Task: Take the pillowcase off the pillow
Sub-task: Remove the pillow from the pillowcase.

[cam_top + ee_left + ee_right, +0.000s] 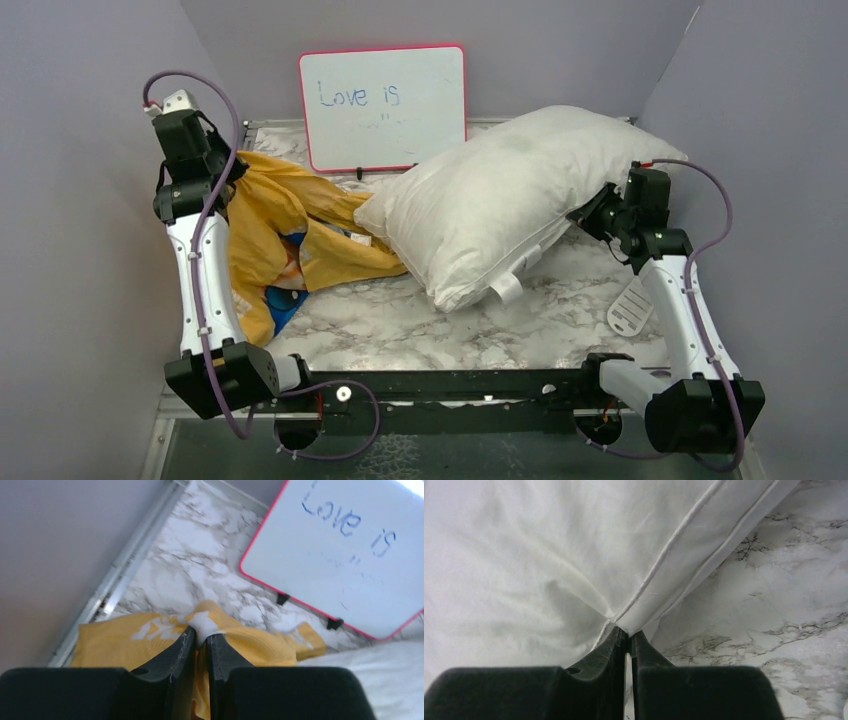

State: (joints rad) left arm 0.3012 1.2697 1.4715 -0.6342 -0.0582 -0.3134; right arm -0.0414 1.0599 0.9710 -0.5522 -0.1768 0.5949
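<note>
- Yellow-orange fabric with a patch of blue print, the pillowcase (290,235) lies crumpled on the counter (400,335), in front of the whiteboard (385,100) and to its left.
- The pillowcase looks slack and flat, with nothing plump filling it. The top view does not show its opening.
- The pillow (500,195) is white and plump. It lies bare in front of the whiteboard and to its right, tilted, and its upper edge comes close to the whiteboard's lower right corner.
- The pillow corner nearest the whiteboard's bottom edge touches the yellow fabric. Whether that corner is tucked inside the pillowcase cannot be told.
- A small white tag (507,288) hangs from the pillow's near edge, on the side away from the whiteboard.
- The left jaws, at the end of the left arm (198,270), are to the left of the whiteboard. They are pressed together on a fold of the pillowcase, and the left wrist view shows yellow cloth with white lettering pinched between them.
- The right jaws, at the end of the right arm (680,300), are well to the right of the whiteboard. They pinch the piped seam at the pillow's edge, and the right wrist view shows marble beside it.
- A white slotted disc (630,308) lies on the counter beside the right arm, far from the whiteboard.
- The whiteboard has a pink frame, leans against the back wall and reads "Love is" in blue.
</note>
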